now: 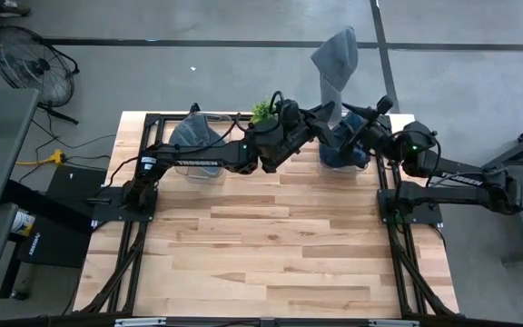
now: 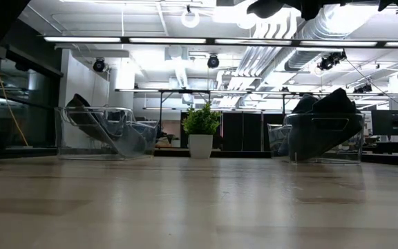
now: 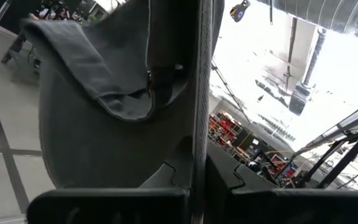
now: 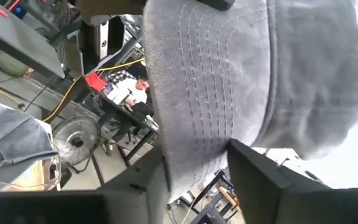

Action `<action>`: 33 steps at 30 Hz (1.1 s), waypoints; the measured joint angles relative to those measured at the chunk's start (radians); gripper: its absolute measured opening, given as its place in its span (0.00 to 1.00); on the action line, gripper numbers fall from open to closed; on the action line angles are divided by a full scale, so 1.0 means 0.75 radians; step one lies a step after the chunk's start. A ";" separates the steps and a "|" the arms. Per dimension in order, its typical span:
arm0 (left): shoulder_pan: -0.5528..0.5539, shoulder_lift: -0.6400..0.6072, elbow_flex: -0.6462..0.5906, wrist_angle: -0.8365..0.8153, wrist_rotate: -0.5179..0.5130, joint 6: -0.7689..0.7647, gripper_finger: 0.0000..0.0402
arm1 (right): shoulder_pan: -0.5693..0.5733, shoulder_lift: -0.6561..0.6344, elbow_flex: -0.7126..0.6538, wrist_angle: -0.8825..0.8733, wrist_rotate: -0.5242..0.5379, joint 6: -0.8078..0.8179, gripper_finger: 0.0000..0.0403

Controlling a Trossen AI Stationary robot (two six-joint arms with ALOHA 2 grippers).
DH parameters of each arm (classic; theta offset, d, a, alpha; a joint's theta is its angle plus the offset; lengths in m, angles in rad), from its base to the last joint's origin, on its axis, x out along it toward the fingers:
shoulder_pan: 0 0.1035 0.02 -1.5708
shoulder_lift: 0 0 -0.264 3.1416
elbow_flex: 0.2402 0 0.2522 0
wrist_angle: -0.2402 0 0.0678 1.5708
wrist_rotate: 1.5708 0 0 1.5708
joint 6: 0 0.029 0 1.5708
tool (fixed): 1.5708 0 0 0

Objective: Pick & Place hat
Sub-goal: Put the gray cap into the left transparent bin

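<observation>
A grey hat (image 1: 337, 59) is held high above the table's far edge, over the right bin. My left gripper (image 1: 323, 113) reaches in from the left and is shut on it. My right gripper (image 1: 358, 114) reaches in from the right and is closing on it. The hat fills the left wrist view (image 3: 104, 112) and the right wrist view (image 4: 229, 81). In the low view only dark parts of the arms (image 2: 289, 7) show at the top, and the hat itself does not show clearly. My left gripper pinches an edge of the hat (image 3: 200, 149) between its two fingers. The edge shows as a thin strip running away from the fingers. The hat stands up past them, lifted clear of the table and the bins. My right gripper has the hat's stitched brim (image 4: 194, 149) between its two fingers (image 4: 260, 180). The brim runs away from the fingers and the crown (image 4: 316, 74) lies beyond it. The hat is clear of everything below.
A clear bin (image 1: 198, 145) with grey hats stands at the far left, and it also shows in the low view (image 2: 106, 131). A clear bin (image 1: 343, 153) with dark hats stands at the far right under the grippers. A small potted plant (image 1: 261, 111) stands between them. Bare wood lies nearer.
</observation>
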 joint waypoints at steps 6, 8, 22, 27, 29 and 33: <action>-0.002 0.000 0.000 -0.015 -0.001 -0.011 0.05 | -0.004 -0.003 0.000 -0.010 0.026 0.055 0.13; -0.007 0.001 -0.001 -0.041 0.007 -0.016 0.07 | -0.004 -0.004 0.000 -0.016 0.036 0.089 0.05; -0.003 0.003 -0.003 -0.136 0.035 0.006 0.10 | -0.001 -0.054 0.000 -0.153 0.101 0.308 0.01; -0.004 0.004 -0.003 -0.133 0.079 0.112 0.20 | 0.000 -0.089 0.000 -0.197 0.101 0.307 0.01; -0.003 0.004 -0.003 -0.125 0.116 0.121 0.28 | 0.000 -0.097 0.000 -0.209 0.101 0.308 0.01; -0.004 0.004 -0.003 -0.125 0.169 0.146 0.48 | 0.000 -0.104 0.000 -0.218 0.109 0.308 0.01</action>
